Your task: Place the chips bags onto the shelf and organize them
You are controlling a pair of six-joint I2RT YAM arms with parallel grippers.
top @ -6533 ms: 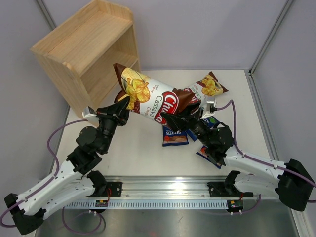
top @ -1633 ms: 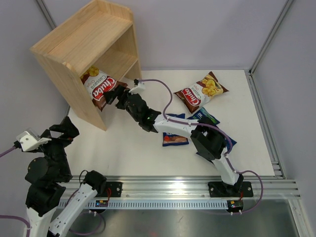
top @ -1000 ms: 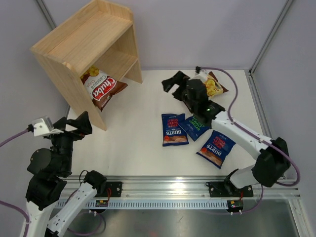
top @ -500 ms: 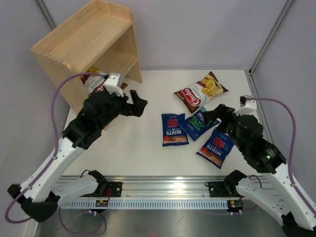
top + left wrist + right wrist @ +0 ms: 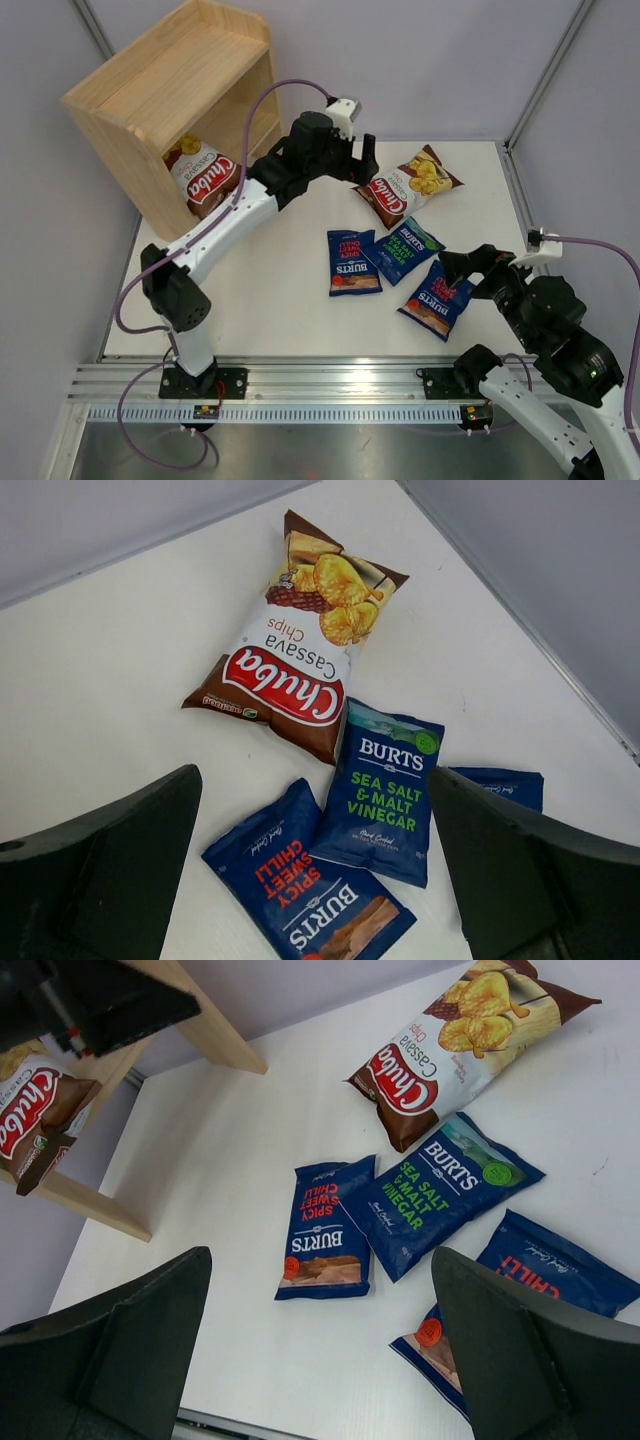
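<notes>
Your left gripper is hanging over the far middle of the table, and its jaws are standing wide apart with nothing between them. It is looking down on the brown bag, which is lying flat out on the table with its red logo facing up. Your right gripper is hovering lower down on the right side, and its jaws are gaping wide and gripping nothing either.

Another brown bag is already sitting in the lower tier of the shelf, with its bottom end poking out past the front edge. The shelf is standing at an angle in the far left corner.

Three blue bags are lying flat near the middle of the table. The red-label bag is lying on the left, and the green-label bag is overlapping its right edge while reaching up to the loose brown bag's lower end. The second red-label bag is resting just beside the green one, nearest your right gripper.
</notes>
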